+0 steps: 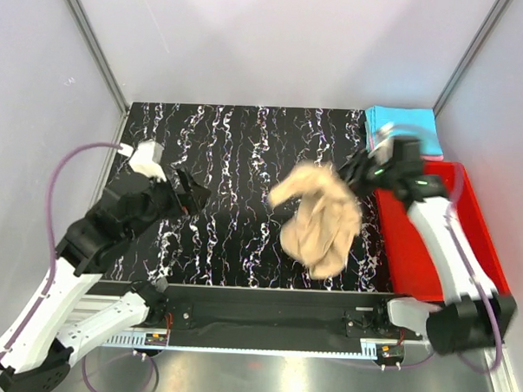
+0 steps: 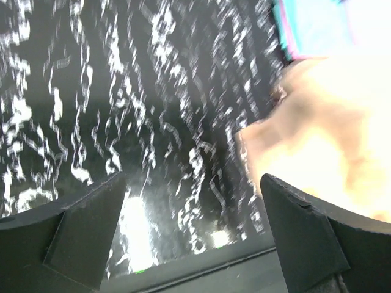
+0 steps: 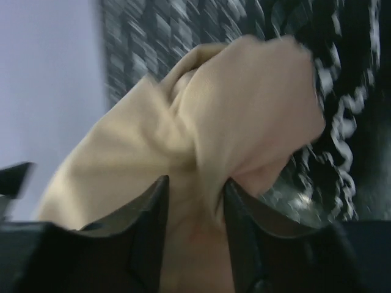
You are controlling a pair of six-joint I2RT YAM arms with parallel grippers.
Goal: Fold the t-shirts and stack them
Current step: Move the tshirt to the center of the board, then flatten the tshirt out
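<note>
Right claw [image 3: 192, 189] has the tan shirt [image 1: 321, 220] pinched, trailing toward lower center; left claw [image 2: 190, 183] sits wide open, empty, well off left.

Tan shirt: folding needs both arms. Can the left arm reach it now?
Probably yes: only bare table lies between the open left gripper and the tan shirt the right gripper holds.

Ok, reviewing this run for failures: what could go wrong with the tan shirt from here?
The right gripper pinches one bunched fold of the tan shirt, and the open left gripper is off it, so it may slip. The cloth is beside the red bin and could snag its rim.
</note>
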